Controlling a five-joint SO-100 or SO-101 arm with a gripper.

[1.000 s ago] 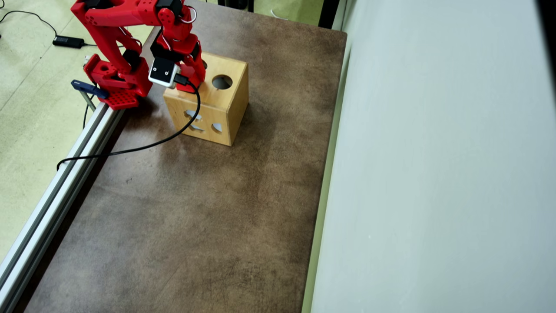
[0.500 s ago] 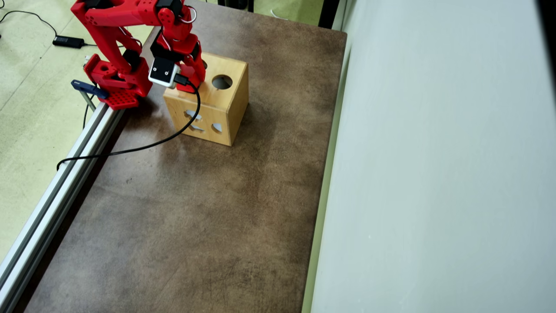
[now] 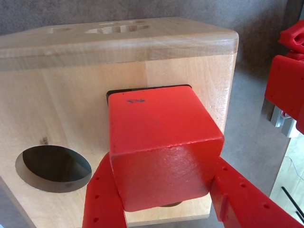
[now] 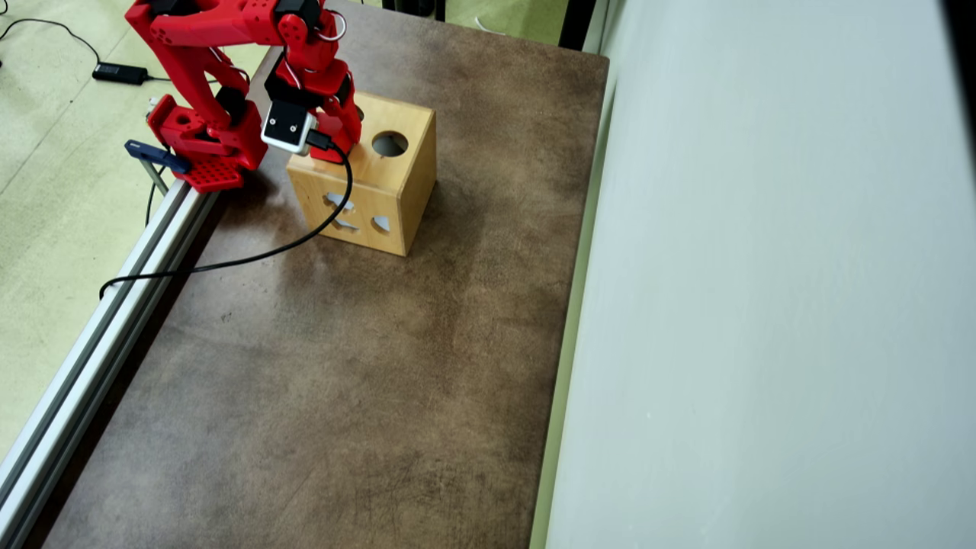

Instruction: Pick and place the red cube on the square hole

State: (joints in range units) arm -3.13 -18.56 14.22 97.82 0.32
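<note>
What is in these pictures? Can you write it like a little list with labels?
held thing: red cube, gripped between the gripper fingers
target: square hole, only a dark edge shows past the cube
box: wooden box with a round hole on top
surface: brown table
cable: black cable trailing from the wrist camera

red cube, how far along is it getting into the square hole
Done: the red cube is picked up, pinched in the gripper above the wooden box. In hand: it sits over the square hole, whose dark edge peeks out along the cube's far side in the wrist view. Left: lowering it in and letting go.
</note>
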